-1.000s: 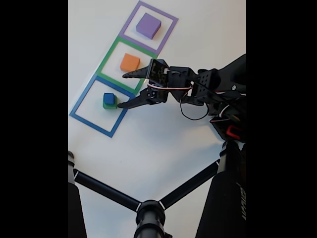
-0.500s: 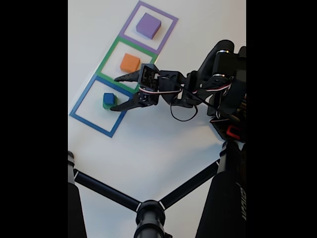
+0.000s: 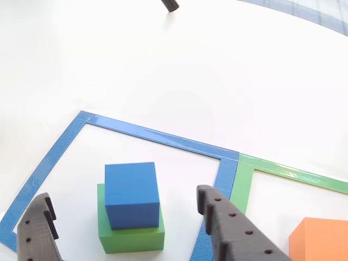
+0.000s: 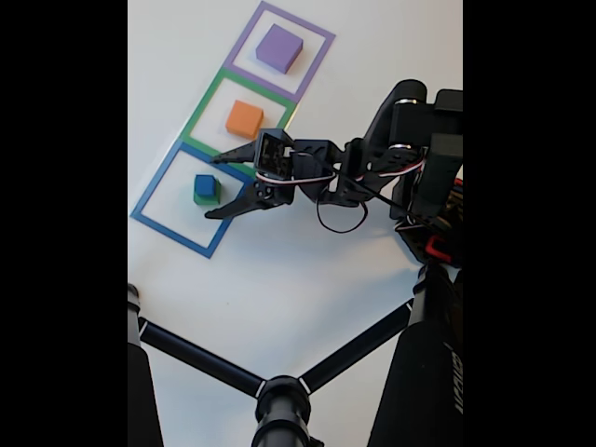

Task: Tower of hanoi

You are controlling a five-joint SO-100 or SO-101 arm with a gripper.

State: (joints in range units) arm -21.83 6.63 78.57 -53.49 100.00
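Note:
A blue cube [image 3: 130, 190] [image 4: 205, 184] sits on top of a wider green block [image 3: 130, 236] [image 4: 206, 198] inside the flat blue square outline [image 3: 157, 138] [image 4: 168, 233]. My gripper [image 3: 122, 194] [image 4: 212, 186] is open, with one finger on each side of this stack and not touching it. An orange block [image 4: 244, 118] [image 3: 321, 239] lies in the green outline [image 4: 207, 107]. The purple block [image 4: 279, 48] lies in the purple outline [image 4: 244, 47] at the far end.
The black arm body [image 4: 419, 140] stands at the right of the fixed view. Black tripod legs [image 4: 279, 400] cross the lower part of the white table [image 4: 307, 270]. A small black peg end [image 3: 170, 5] shows at the top of the other view.
The gripper has moved left along the table and lowered toward the blue outline, so its open fingers now flank the blue-on-green stack. The blocks have not moved.

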